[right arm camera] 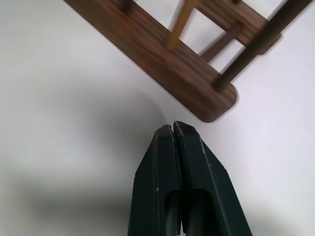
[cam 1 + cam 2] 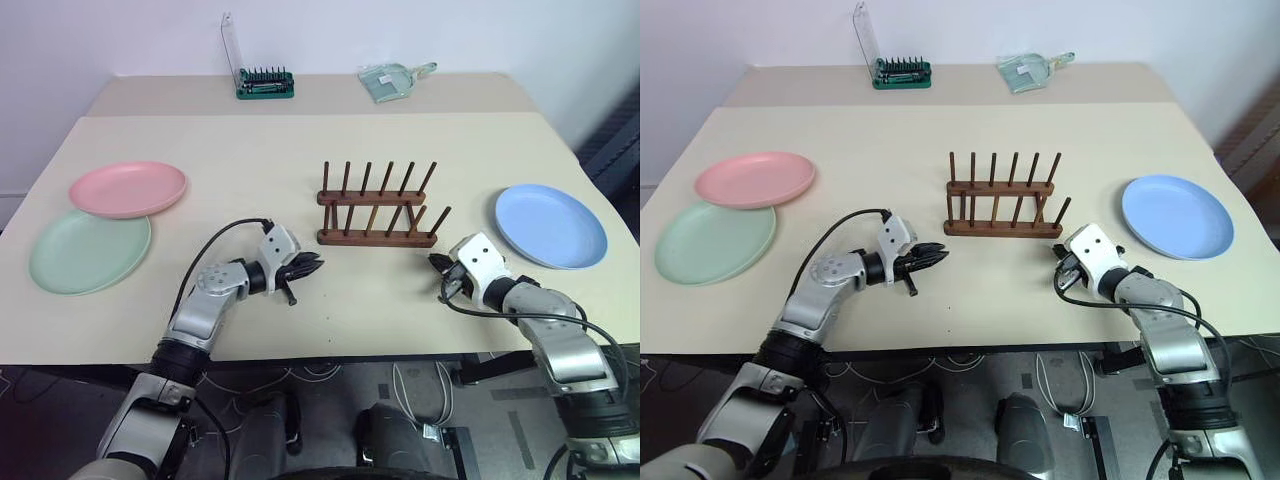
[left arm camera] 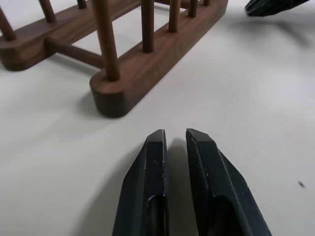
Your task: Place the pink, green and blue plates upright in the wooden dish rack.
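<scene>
Both grippers sit low over my beige table (image 2: 300,330): left gripper (image 2: 312,265) and right gripper (image 2: 437,264) flank the empty wooden dish rack (image 2: 378,207). Pink plate (image 2: 128,188) overlaps green plate (image 2: 88,250) far left; blue plate (image 2: 550,225) lies right. A bit set (image 2: 265,83) stands at the back. Left wrist view: fingers (image 3: 152,187) nearly together, empty, just short of the rack's end. Right wrist view: fingers (image 1: 162,177) pressed together, empty, near the rack's corner.
</scene>
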`<action>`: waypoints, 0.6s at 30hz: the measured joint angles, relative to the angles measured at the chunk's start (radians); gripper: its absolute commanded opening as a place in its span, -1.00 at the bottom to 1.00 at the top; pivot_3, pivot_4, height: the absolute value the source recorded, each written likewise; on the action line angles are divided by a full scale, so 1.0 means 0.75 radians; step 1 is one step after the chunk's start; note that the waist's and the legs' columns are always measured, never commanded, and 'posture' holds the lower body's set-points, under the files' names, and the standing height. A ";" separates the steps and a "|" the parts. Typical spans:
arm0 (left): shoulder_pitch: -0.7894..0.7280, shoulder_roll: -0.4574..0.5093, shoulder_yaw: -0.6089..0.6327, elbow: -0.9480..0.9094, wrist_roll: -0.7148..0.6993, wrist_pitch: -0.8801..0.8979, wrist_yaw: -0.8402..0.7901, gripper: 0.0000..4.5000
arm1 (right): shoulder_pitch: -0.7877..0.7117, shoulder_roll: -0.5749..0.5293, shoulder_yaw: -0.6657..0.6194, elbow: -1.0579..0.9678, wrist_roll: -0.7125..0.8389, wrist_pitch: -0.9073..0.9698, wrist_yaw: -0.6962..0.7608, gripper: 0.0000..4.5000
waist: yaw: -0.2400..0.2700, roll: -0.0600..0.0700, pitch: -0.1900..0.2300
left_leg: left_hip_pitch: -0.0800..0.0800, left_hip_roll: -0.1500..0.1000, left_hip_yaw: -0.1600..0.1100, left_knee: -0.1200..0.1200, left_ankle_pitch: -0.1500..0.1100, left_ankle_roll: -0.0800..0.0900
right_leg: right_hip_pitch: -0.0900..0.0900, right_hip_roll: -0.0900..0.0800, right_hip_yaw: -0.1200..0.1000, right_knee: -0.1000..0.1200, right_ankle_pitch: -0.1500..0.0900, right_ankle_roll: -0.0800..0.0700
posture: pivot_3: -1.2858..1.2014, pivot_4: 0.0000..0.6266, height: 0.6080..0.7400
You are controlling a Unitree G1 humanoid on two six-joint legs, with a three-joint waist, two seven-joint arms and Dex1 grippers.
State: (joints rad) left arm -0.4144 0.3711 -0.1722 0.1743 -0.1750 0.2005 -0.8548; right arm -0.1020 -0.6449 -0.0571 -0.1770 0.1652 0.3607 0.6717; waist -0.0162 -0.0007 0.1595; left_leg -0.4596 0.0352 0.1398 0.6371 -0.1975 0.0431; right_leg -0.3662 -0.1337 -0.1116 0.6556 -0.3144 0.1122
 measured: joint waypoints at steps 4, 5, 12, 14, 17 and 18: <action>0.052 0.084 0.097 -0.123 -0.081 0.084 -0.022 -0.15 | 0.023 -0.006 -0.005 -0.151 0.115 0.104 0.085 0.49 | 0.002 0.000 0.000 | 0.000 0.000 0.000 0.000 0.000 0.000 | 0.000 0.000 0.000 0.000 0.000 0.000 | 0.03 -0.52 0.94; 0.070 0.101 0.118 -0.146 -0.095 0.103 -0.018 0.07 | 0.022 -0.007 -0.003 -0.169 0.128 0.121 0.098 0.72 | 0.002 0.000 0.000 | 0.000 0.000 0.000 0.000 0.000 0.000 | 0.000 0.000 0.000 0.000 0.000 0.000 | 0.03 -0.52 0.94; 0.119 0.136 0.243 -0.228 -0.136 0.177 0.062 0.99 | -0.031 -0.012 0.040 -0.178 0.141 0.145 0.131 1.00 | 0.005 0.000 0.000 | 0.000 -0.001 0.000 0.000 -0.001 0.001 | 0.000 -0.001 0.000 -0.001 0.000 0.000 | 0.03 -0.52 0.94; 0.119 0.136 0.288 -0.262 -0.155 0.196 0.106 0.99 | -0.047 -0.012 0.056 -0.171 0.123 0.119 0.133 1.00 | 0.004 0.000 0.000 | 0.000 0.000 0.000 0.000 0.000 0.000 | 0.000 0.000 0.000 -0.001 0.000 0.000 | 0.03 -0.52 0.94; 0.046 0.135 0.427 -0.289 -0.133 0.331 0.367 0.99 | -0.063 -0.009 0.081 -0.151 0.123 0.100 0.156 1.00 | 0.004 -0.005 0.004 | 0.000 0.000 -0.001 0.000 0.000 0.000 | -0.001 0.000 0.000 0.001 0.000 0.000 | 0.03 -0.52 0.94; 0.000 0.147 0.494 -0.292 -0.117 0.368 0.462 0.99 | -0.069 -0.008 0.089 -0.151 0.124 0.095 0.166 1.00 | 0.003 -0.007 0.005 | -0.001 0.000 -0.001 0.000 0.000 0.000 | -0.001 0.000 0.000 0.001 0.000 0.000 | 0.03 -0.52 0.94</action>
State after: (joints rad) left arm -0.4145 0.4814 0.1983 -0.0450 -0.2629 0.4769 -0.5079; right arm -0.1538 -0.6509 0.0099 -0.2901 0.2582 0.4319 0.7961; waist -0.0142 -0.0060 0.1633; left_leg -0.4601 0.0352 0.1390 0.6371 -0.1974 0.0430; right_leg -0.3667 -0.1334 -0.1118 0.6561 -0.3144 0.1122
